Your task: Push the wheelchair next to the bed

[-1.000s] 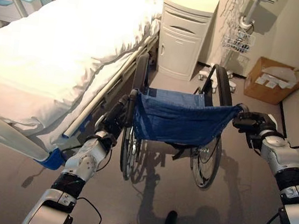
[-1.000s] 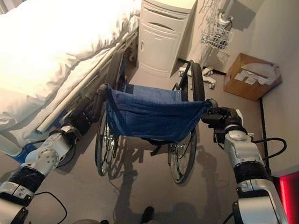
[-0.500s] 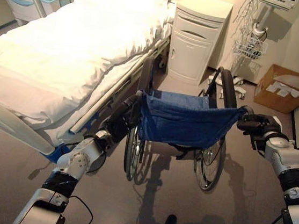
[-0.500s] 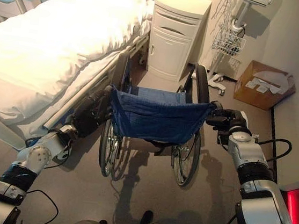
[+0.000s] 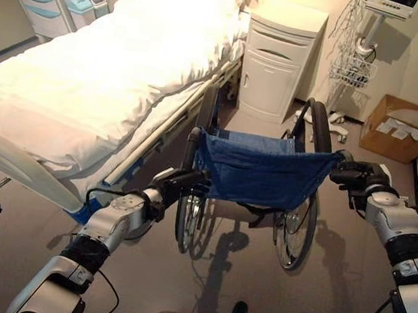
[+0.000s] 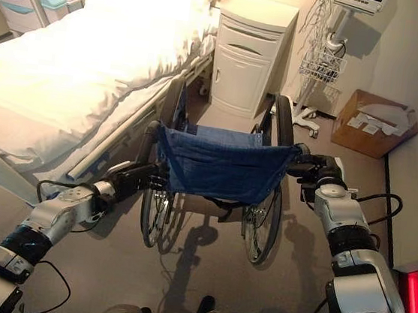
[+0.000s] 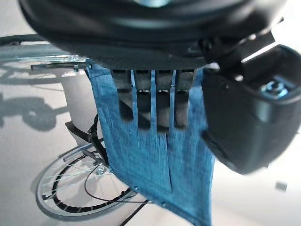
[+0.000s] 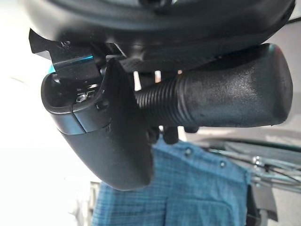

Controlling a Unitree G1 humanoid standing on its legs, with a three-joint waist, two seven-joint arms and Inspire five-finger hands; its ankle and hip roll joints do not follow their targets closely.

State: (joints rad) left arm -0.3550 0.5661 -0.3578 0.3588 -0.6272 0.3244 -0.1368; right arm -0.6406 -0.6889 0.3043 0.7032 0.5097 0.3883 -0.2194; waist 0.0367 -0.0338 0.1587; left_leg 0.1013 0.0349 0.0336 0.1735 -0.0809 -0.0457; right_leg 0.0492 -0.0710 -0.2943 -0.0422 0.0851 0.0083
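The bed (image 5: pixel 112 77) lies at my left, its length running away from me. My left hand (image 5: pixel 180 181) is off the push grip, low by the wheelchair (image 5: pixel 256 169) frame, fingers straight against the blue backrest. The wheelchair stands just beside the bed, facing away toward the cabinet (image 5: pixel 280 59), at an angle to the bed. My right hand (image 5: pixel 358 176) is wrapped round its handle (image 8: pixel 221 101). Nearly there, I judge.

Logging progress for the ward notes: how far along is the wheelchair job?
Nearly done: the wheelchair stands alongside the bed, its near wheel by the bed rail. In hand: the right hand grips a push handle; the left hand has open fingers by the blue backrest. Left: any final nudge, then release.
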